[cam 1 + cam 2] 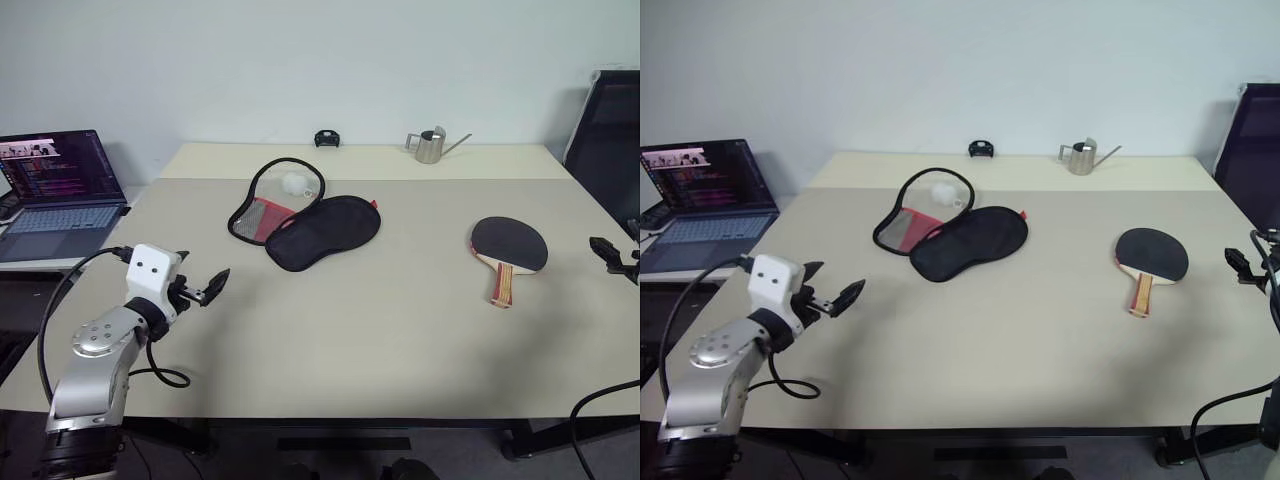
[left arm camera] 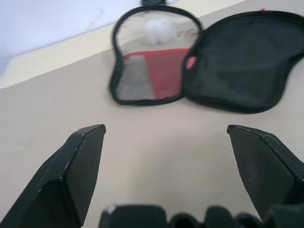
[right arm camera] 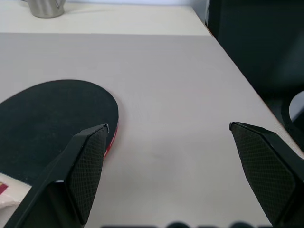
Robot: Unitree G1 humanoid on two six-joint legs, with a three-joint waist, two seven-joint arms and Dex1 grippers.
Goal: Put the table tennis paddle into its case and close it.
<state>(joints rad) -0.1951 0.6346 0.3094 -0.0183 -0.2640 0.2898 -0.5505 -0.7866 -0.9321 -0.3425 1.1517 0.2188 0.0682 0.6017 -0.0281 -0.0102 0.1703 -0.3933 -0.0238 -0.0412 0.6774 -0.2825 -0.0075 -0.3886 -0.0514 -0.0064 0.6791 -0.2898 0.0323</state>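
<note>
Right pincer [image 1: 618, 252] — frame-cut, beside paddle [image 1: 509, 245]

Table top [image 1: 400, 310] was smooth matt beige laminate. Table tennis paddle [image 1: 510, 243] had a matt black rubber blade and a light wood handle with red stripes. Case [image 1: 305, 218] lay unzipped: soft black fabric, matt, with a red cloth panel and grey-black mesh pocket, clear glossy plastic over the upper part. Watering can [image 1: 430, 145] looked like brushed metal. Left gripper [image 2: 166, 142] fingers [image 2: 80, 166] were hard matt black plastic; right gripper [image 3: 175, 156] fingers [image 3: 85, 166] had textured, knurled pads.
</note>
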